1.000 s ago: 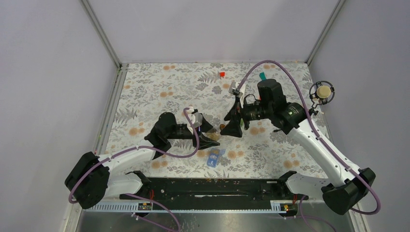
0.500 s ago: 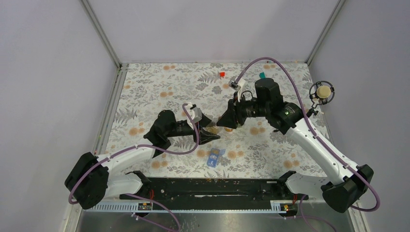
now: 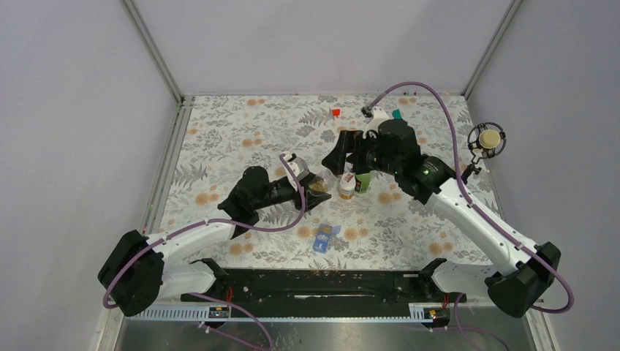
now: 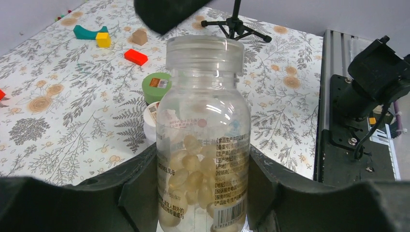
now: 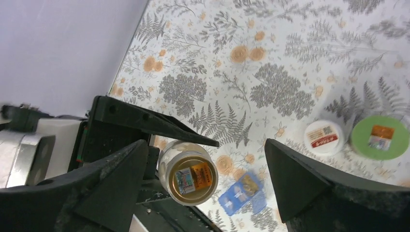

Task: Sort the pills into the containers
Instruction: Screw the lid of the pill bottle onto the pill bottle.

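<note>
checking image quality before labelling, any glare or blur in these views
left wrist: glare streaks on the clear bottle, label print sharp, left fingers soft; right wrist: right fingers dark and defocused, table sharp; top external: even light, pill box tiny

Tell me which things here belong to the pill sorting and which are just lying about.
Job in hand: clear pill bottle in the left gripper; blue pill box; white-capped bottle; green-capped bottle.
Lying about: red block; teal block; yellow block; tan block; black tripod.
</note>
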Controlling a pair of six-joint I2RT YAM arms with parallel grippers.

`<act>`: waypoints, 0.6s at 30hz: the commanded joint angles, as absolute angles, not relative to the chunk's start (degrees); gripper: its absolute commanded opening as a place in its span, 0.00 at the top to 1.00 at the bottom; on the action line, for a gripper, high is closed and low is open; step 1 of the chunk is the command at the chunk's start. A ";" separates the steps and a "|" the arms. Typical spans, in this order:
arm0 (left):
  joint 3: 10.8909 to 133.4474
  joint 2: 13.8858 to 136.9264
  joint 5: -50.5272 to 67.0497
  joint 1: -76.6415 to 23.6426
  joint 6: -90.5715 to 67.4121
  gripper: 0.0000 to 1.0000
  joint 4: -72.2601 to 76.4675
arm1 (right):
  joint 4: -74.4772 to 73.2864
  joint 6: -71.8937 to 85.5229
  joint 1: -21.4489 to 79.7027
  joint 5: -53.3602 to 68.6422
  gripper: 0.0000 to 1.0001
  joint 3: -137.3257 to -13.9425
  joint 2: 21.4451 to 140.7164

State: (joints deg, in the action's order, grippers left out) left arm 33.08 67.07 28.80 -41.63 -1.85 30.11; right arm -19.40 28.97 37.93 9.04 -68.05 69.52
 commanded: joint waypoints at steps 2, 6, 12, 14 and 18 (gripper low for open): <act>35.98 66.19 31.61 -42.01 -1.23 1.00 34.00 | -13.89 17.21 35.96 17.36 0.00 -67.04 61.98; 36.13 66.24 34.13 -41.99 -1.88 1.00 34.74 | -16.25 9.88 34.45 23.10 0.00 -64.17 58.62; 35.69 64.70 40.72 -41.97 -2.28 1.00 34.84 | -22.64 -2.29 34.34 34.21 0.01 -63.99 58.48; 35.49 64.29 43.23 -41.95 -2.29 1.00 34.79 | -25.50 -4.51 34.34 34.74 0.05 -65.33 59.58; 35.25 63.63 46.56 -41.99 -2.43 1.00 35.26 | -27.43 -5.20 34.23 34.70 0.14 -67.33 61.73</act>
State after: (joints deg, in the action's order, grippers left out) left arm 33.10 65.78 40.05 -41.89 -2.02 30.55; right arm -24.03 -0.30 34.57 31.24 -64.14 59.99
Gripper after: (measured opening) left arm 0.530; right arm 0.904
